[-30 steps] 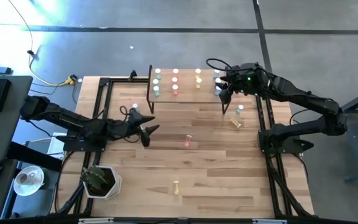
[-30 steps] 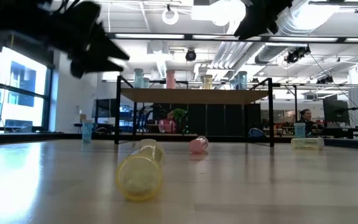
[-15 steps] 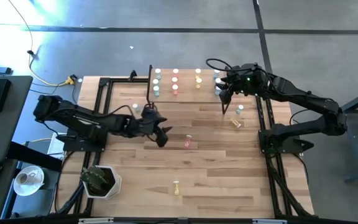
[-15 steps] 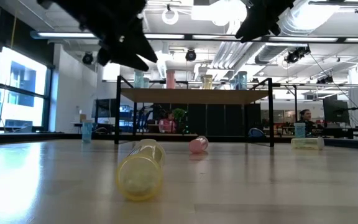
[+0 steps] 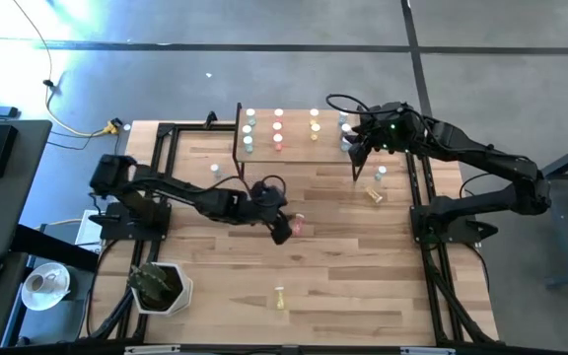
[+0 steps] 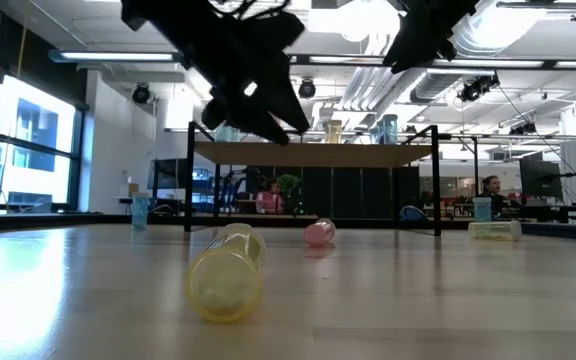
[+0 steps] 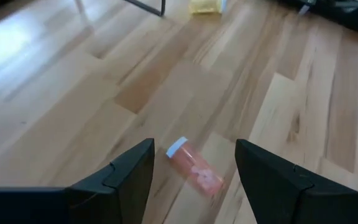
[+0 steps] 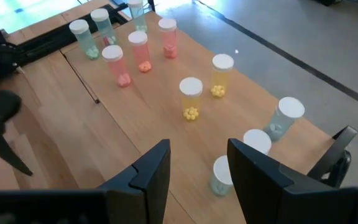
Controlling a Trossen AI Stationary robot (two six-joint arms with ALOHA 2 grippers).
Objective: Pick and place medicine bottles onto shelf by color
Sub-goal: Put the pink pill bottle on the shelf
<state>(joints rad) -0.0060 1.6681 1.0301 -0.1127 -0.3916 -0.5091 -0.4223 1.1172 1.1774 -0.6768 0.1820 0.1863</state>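
Mid-table, left gripper [image 5: 282,231], jaws open and empty, seemingly over pink bottle [image 5: 298,224].

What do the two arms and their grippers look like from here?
Both arms are dark, jointed, slim segments with thin black cables looping near the wrists. The right arm shows a small green light by its wrist. The left gripper and right gripper each end in two flat, angular black fingers.
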